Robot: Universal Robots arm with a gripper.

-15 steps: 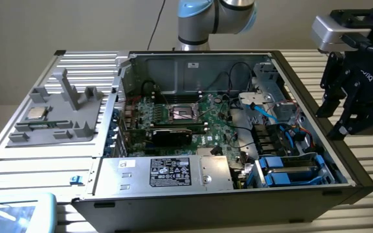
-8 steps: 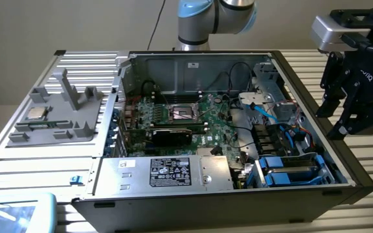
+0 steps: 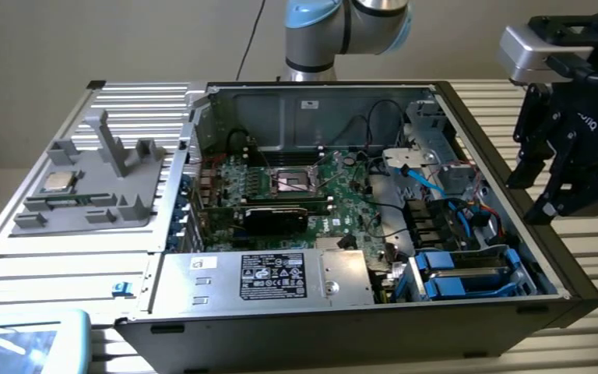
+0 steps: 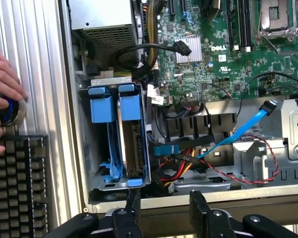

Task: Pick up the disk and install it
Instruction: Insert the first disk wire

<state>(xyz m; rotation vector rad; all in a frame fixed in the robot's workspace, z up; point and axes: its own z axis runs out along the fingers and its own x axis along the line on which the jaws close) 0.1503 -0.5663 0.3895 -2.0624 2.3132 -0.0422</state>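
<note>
Wrist view: gripper [image 4: 167,199] is seen released, empty, near the caged disk [image 4: 134,148]; blue SATA cable [image 4: 238,131] could be snagged.

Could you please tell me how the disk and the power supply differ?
The disk stands on edge in its cage, in a blue carrier; the power supply lies flat, bare silver with a black label. The power supply is far larger than the disk. Both sit inside the case.

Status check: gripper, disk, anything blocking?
Gripper open, empty, hovering at the case edge. Disk in blue carrier, standing in the drive cage. Loose blue cable beside the cage.
</note>
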